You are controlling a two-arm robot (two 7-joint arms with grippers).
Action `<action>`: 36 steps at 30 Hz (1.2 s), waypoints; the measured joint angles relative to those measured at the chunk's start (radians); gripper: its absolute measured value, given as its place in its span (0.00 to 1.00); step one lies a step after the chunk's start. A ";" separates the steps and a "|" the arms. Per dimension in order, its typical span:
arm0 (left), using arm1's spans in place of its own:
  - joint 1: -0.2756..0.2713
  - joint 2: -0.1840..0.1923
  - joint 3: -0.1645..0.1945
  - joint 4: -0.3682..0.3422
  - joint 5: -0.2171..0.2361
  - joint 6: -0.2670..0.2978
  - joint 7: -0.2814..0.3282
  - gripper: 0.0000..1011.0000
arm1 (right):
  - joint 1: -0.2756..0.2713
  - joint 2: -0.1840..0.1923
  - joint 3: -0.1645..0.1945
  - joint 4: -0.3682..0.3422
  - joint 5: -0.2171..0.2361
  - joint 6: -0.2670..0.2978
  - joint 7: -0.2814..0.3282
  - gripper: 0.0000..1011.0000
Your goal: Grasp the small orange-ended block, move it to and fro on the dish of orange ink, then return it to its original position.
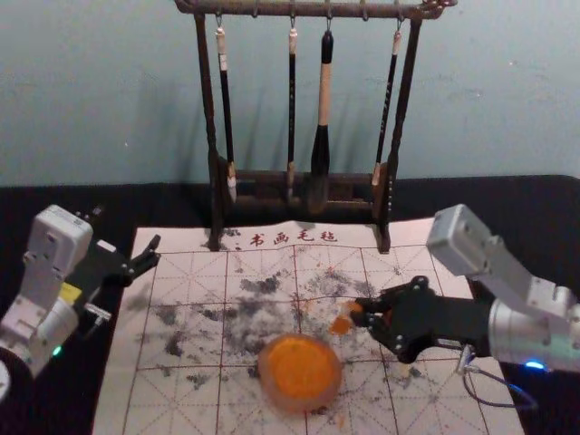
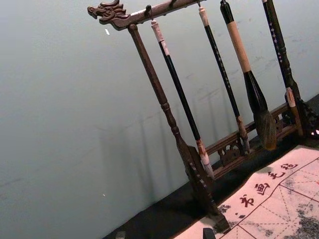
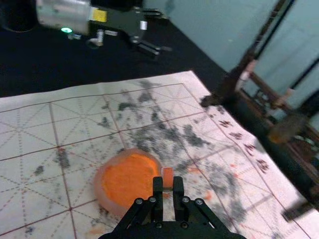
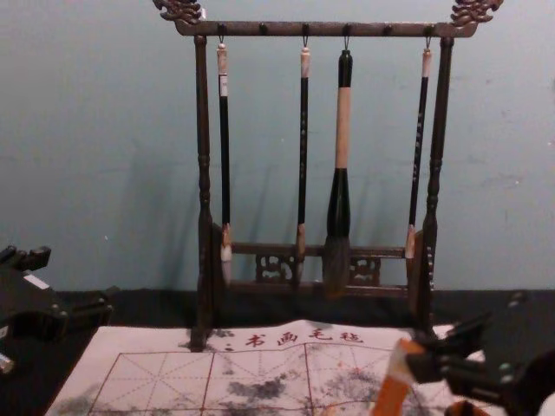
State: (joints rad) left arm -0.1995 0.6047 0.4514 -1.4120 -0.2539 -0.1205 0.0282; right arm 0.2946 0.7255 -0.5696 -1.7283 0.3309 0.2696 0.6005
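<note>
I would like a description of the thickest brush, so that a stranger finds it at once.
Behind the marked writing mat stands a dark wooden rack. In the head view, the thickest brush hangs third from the left. Its long, pale middle section and broad black part below set it apart from the thin brushes beside it.

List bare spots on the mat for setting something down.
Set-down room: the mat left of the dish, ink-stained but bare; also between dish and brush rack. Crowded: the dish's far right, where the right gripper holds the orange-ended block, and the far edge: rack, left gripper near its left end.
</note>
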 joint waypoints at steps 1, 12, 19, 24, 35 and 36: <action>0.000 0.000 0.000 0.000 0.000 0.000 0.000 0.99 | -0.011 0.007 0.014 -0.009 0.005 0.005 -0.012 0.08; 0.000 0.000 0.000 0.000 0.000 0.000 0.000 0.99 | -0.087 0.053 0.105 -0.064 0.025 0.057 -0.077 0.08; 0.000 0.000 0.000 0.000 0.000 0.000 0.000 0.99 | -0.125 0.067 0.141 -0.075 0.031 0.077 -0.094 0.08; 0.000 0.000 0.000 0.000 0.000 0.000 0.000 0.99 | -0.141 0.069 0.157 -0.075 0.032 0.083 -0.098 0.08; 0.000 0.000 0.000 0.000 0.000 0.000 0.000 0.99 | -0.143 0.054 0.163 -0.050 0.015 0.092 -0.098 0.08; 0.000 0.000 0.000 0.000 0.000 0.000 0.000 0.99 | -0.142 0.052 0.162 -0.048 0.014 0.093 -0.097 0.08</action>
State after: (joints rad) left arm -0.1995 0.6047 0.4514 -1.4120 -0.2539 -0.1205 0.0283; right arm 0.1522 0.7777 -0.4071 -1.7758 0.3449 0.3622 0.5032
